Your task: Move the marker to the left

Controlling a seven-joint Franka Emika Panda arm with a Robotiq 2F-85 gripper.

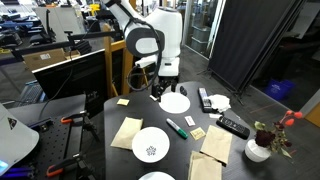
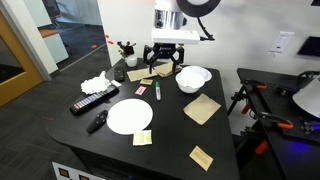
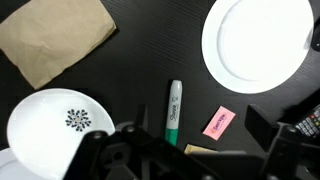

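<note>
The marker (image 3: 174, 112) is a slim green pen with a whitish end, lying flat on the black table. It also shows in both exterior views (image 1: 178, 127) (image 2: 158, 91). It lies between a white plate (image 3: 255, 45) and a patterned bowl (image 3: 58, 125), with a pink packet (image 3: 218, 122) beside it. My gripper (image 3: 185, 152) is open and empty, hovering above the table with the marker between its fingers in the wrist view. In both exterior views the gripper (image 1: 163, 88) (image 2: 163, 66) hangs well above the table, apart from the marker.
A brown napkin (image 3: 55, 38) lies nearby, and others lie on the table (image 1: 215, 145) (image 2: 202, 109). Black remotes (image 1: 232, 126) (image 2: 93, 101), a white bowl (image 2: 193, 78), a large plate (image 2: 130, 116) and a flower vase (image 1: 262, 148) also stand on the table.
</note>
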